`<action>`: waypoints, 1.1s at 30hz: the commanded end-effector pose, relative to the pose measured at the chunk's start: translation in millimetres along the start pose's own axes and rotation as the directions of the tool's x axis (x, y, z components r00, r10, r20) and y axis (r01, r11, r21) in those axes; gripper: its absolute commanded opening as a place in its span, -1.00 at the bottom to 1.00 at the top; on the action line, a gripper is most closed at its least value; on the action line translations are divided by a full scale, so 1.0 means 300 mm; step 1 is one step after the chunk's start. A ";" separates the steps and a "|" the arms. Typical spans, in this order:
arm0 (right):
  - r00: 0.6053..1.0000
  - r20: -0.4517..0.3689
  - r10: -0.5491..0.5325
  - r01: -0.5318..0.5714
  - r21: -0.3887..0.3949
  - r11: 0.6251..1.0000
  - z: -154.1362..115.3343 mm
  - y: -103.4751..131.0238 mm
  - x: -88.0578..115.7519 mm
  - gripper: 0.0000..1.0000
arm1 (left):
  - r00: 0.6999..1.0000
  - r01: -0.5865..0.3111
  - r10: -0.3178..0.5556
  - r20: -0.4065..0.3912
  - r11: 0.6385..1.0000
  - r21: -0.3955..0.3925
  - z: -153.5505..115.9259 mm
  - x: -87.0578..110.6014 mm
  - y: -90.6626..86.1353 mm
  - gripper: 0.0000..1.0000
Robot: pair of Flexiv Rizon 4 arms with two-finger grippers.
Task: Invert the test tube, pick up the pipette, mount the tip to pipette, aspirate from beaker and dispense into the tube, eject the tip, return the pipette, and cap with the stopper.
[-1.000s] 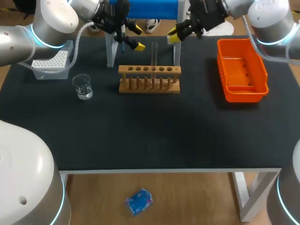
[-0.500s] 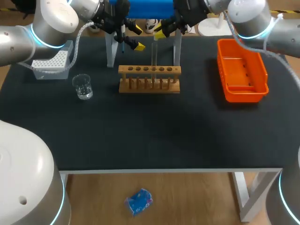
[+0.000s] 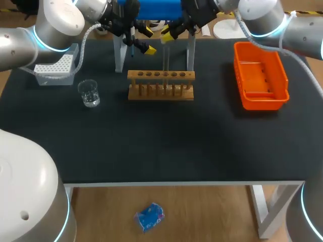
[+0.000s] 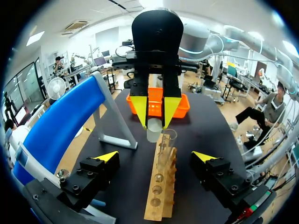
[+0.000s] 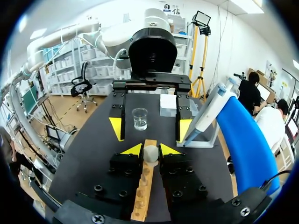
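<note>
My right claw (image 5: 150,150) has swung in from the orange bin (image 3: 262,103) side. It now sits over the test tube (image 3: 165,59) in the rack (image 3: 160,86), clamped on the stopper (image 5: 150,154) at the tube's mouth; can't tell if seated. My left claw (image 4: 155,157) hangs wide open and empty, close opposite, and the beaker (image 3: 90,94) stands left on the worktop (image 3: 166,141).

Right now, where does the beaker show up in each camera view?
Head view: beaker on the table, left of the wooden rack.
Left wrist view: not in it.
Right wrist view: ahead of the right gripper, which grips the stopper, past the rack's far end.
Shared landmark: the wooden rack, seen in all three.
</note>
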State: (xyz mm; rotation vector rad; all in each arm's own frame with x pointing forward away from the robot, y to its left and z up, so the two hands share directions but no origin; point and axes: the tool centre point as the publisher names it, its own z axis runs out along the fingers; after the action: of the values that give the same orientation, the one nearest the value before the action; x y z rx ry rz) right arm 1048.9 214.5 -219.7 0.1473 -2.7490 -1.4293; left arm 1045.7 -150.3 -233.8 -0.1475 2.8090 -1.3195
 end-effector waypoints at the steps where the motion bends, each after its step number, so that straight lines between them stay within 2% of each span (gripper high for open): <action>1: 1.000 -0.010 0.002 -0.002 -0.001 1.000 0.001 -0.004 0.003 -1.00 | 1.000 0.001 -0.001 -0.006 1.000 -0.004 -0.002 -0.005 -0.002 1.00; 17: 1.000 0.001 -0.003 0.003 0.001 1.000 -0.026 0.013 0.027 -1.00 | 1.000 0.001 -0.001 -0.006 1.000 -0.004 -0.002 -0.005 -0.002 1.00; 33: 1.000 -0.011 0.015 -0.015 -0.004 1.000 -0.014 -0.013 0.070 -1.00 | 1.000 0.001 -0.001 -0.006 1.000 -0.004 -0.002 -0.005 -0.002 1.00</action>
State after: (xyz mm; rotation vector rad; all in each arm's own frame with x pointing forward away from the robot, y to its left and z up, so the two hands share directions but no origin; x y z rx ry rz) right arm 1030.5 208.0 -220.2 0.1363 -2.7299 -1.4255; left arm 1045.7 -150.3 -233.8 -0.1474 2.8091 -1.3195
